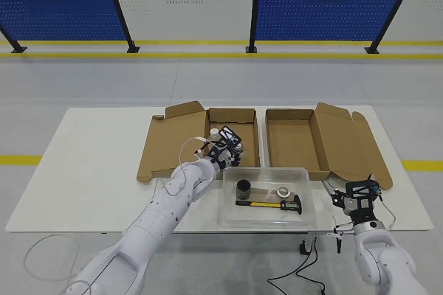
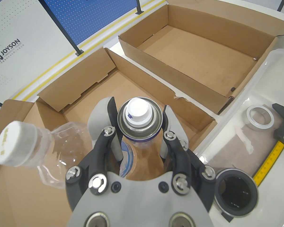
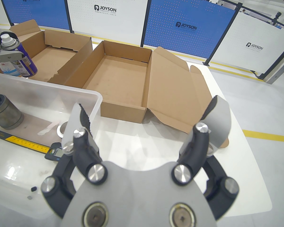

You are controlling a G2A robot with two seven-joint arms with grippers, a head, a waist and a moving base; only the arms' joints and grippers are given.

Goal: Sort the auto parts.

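Observation:
My left gripper (image 2: 139,116) is shut on a spray can (image 2: 139,128) with a white nozzle, holding it upright inside the left cardboard box (image 2: 90,83). A clear plastic bottle (image 2: 37,147) with a white cap leans right beside the can. From the right wrist view the spray can (image 3: 19,60) stands low in that box; whether it touches the floor I cannot tell. My right gripper (image 3: 146,106) stands open with nothing in it above the table, near the front right corner (image 1: 358,195).
The right cardboard box (image 1: 288,144) has a bare floor and its lid (image 1: 351,144) folded out to the right. A clear plastic bin (image 1: 305,177) at the table's front holds a black cylinder (image 1: 244,188), a white ring (image 1: 283,192) and a caliper (image 1: 269,204).

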